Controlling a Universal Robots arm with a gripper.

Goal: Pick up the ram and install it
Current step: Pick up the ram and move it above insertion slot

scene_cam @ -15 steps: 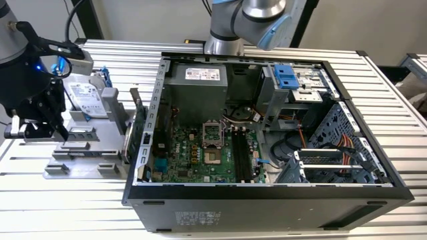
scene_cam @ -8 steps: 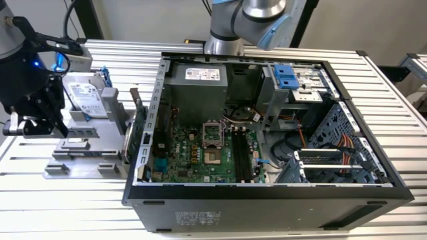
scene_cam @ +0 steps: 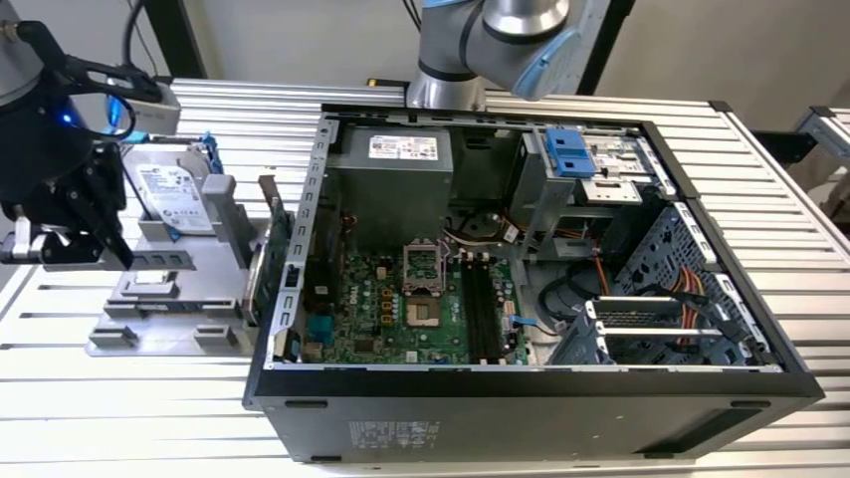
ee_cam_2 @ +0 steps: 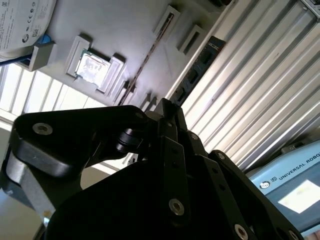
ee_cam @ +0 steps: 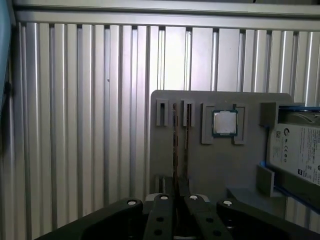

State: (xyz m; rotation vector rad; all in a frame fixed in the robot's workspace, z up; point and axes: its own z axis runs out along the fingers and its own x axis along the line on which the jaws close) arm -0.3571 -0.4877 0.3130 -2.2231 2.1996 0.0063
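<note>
Tool hangs over the grey fixture on the bench, to the exterior view's left of the open computer case. I cannot tell whether it is released or clenched. In the second wrist view, the ram sits in a fixture slot, just beyond the tool.

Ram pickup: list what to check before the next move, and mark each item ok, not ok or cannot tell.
1. Ram seated in the grey fixture, not yet lifted: ok.
2. Gripper above the fixture, in line with the ram: ok.
3. Processor chip in its own pocket, apart from the ram: ok.
4. Computer case open, motherboard exposed: ok.
5. Memory slots empty, latches open: cannot tell.
</note>
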